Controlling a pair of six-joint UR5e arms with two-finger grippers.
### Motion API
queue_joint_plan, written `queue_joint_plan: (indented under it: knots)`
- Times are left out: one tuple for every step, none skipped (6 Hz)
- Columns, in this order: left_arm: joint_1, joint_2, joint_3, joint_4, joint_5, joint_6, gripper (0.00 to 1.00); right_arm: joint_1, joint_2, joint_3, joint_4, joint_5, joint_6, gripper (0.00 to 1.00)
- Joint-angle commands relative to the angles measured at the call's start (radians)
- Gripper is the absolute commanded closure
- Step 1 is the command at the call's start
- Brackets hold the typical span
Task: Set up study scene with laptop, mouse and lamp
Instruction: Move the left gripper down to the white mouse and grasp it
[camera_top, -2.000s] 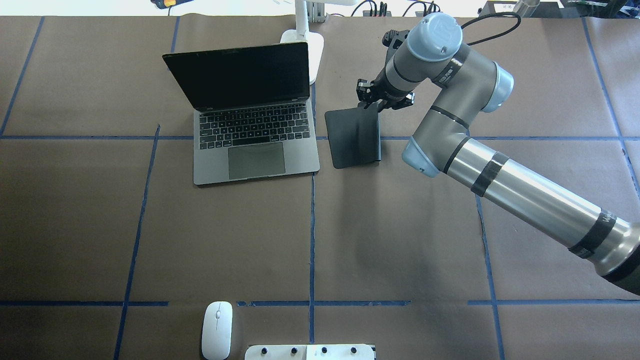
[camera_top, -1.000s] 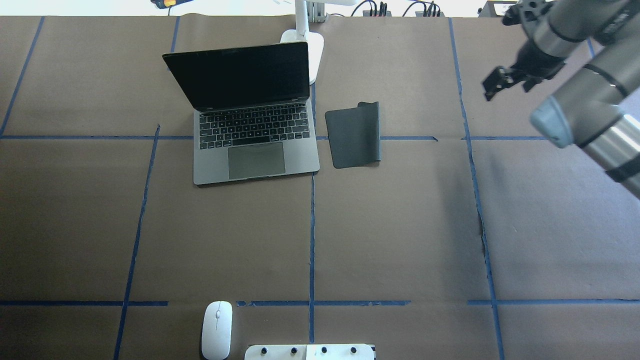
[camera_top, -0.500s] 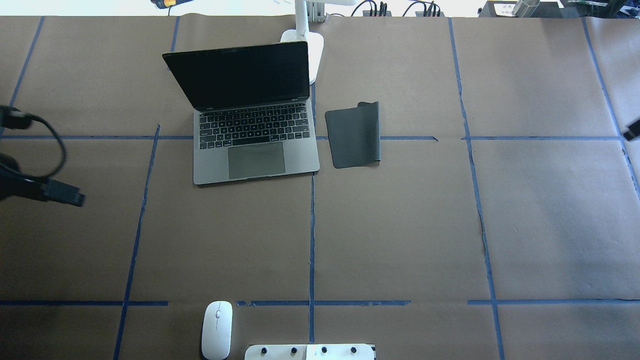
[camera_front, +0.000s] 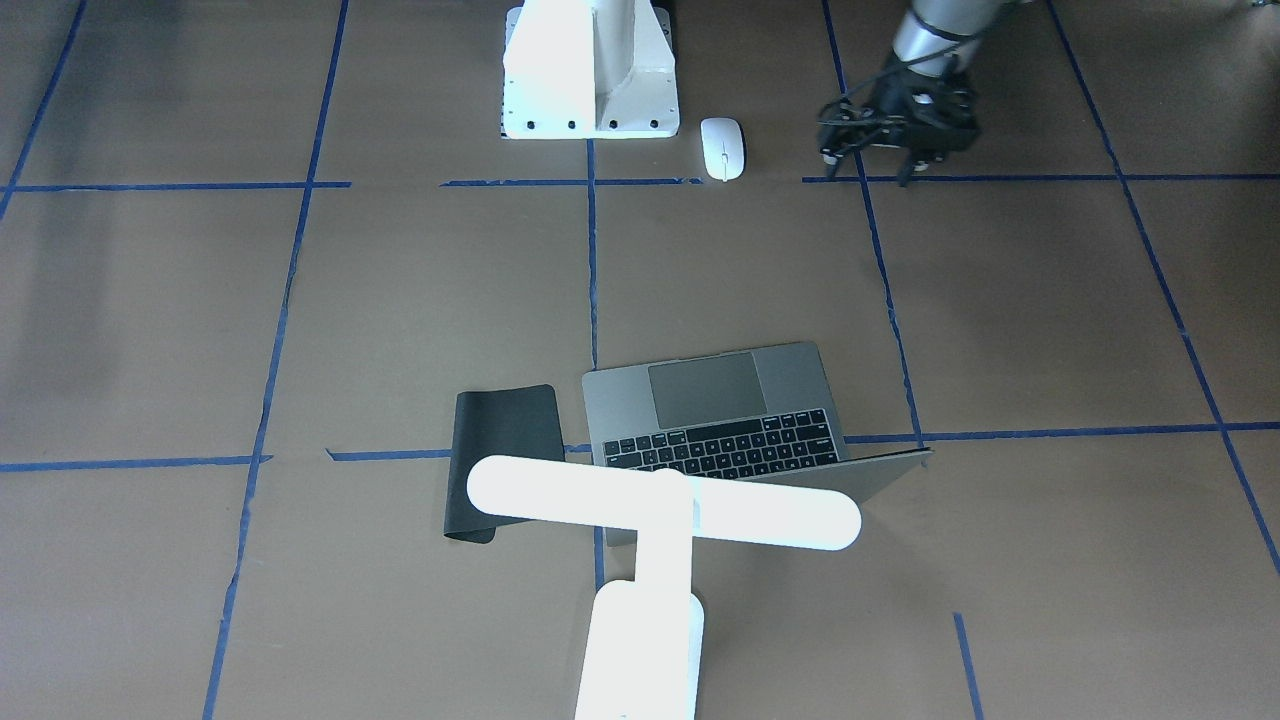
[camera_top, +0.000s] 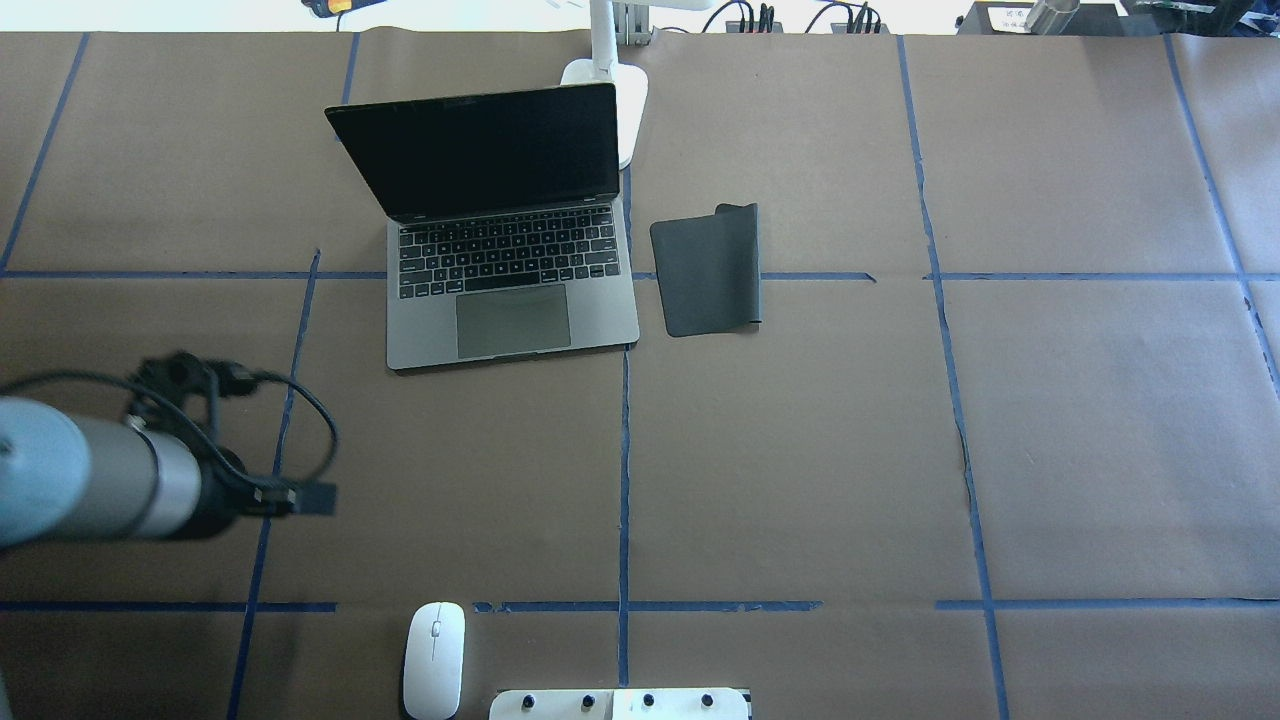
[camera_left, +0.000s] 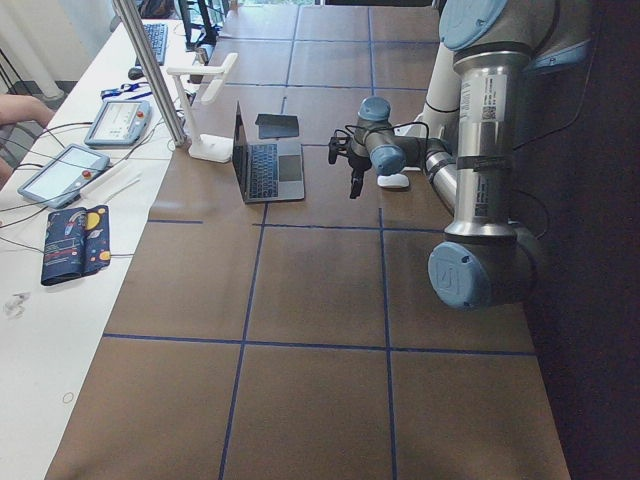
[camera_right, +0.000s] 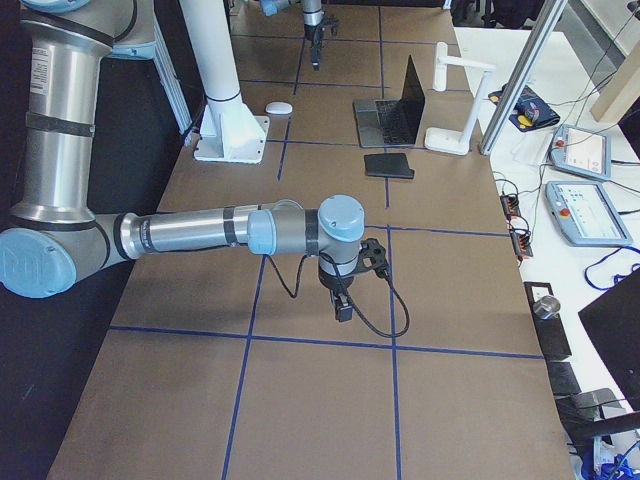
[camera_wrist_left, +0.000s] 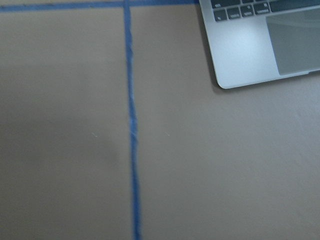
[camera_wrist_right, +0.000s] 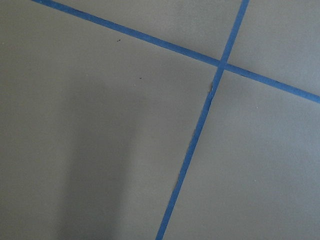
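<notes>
The open grey laptop (camera_top: 500, 300) sits at the far middle of the table, and its front corner shows in the left wrist view (camera_wrist_left: 250, 50). The white lamp (camera_front: 660, 515) stands just behind the laptop. The white mouse (camera_top: 433, 660) lies at the near edge beside the robot's base. My left gripper (camera_top: 315, 498) points down above bare table, left of the mouse and a little farther out, and looks open and empty. It also shows in the front-facing view (camera_front: 905, 178). My right gripper (camera_right: 342, 312) hangs over bare table far to the right; it is empty, but I cannot tell whether it is open or closed.
A flat black pad (camera_top: 708, 268) lies right of the laptop with one far corner curled up. The white boxy pedestal (camera_front: 590, 80) stands next to the mouse. A side table with teach pendants (camera_right: 580, 150) runs along the far edge.
The right arm has pulled back from the black pad and left the overhead view on the right. The left arm has come in from the left and moved nearer, toward the mouse's side.
</notes>
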Motion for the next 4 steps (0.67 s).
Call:
queue_joint_plan:
  knots:
    - [0.239, -0.079, 0.057, 0.01, 0.178, -0.189, 0.0, 0.006, -0.008, -0.003, -0.001, 0.005, -0.002, 0.0]
    - [0.275, -0.165, 0.12, 0.02, 0.197, -0.205, 0.0, 0.006, -0.008, -0.003, -0.001, 0.005, -0.002, 0.0]
    - [0.289, -0.203, 0.138, 0.078, 0.198, -0.254, 0.0, 0.006, -0.01, -0.003, -0.001, 0.006, 0.0, 0.0]
    - [0.31, -0.213, 0.14, 0.089, 0.209, -0.265, 0.0, 0.006, -0.008, -0.003, -0.001, 0.006, 0.0, 0.0]
